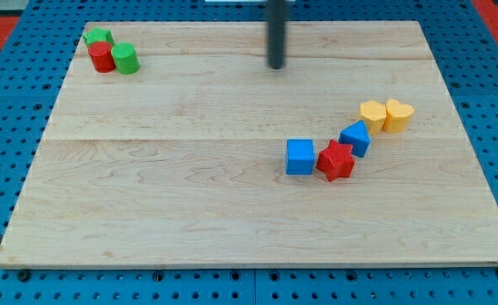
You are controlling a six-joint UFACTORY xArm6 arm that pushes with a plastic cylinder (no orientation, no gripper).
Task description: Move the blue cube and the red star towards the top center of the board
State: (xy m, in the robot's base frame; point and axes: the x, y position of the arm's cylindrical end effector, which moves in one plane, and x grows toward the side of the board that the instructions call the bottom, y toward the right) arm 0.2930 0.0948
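Observation:
The blue cube [300,157] lies right of the board's middle, touching the red star [336,161] on its right. My tip [276,65] stands near the view's top centre, well above the blue cube and apart from every block. A second blue block [356,137], wedge-like, sits just up and right of the red star.
A yellow hexagonal block [373,113] and a yellow heart-like block [399,114] sit at the right. A green block [98,37], a red cylinder [102,57] and a green cylinder [125,58] cluster at the top left corner of the wooden board [190,195].

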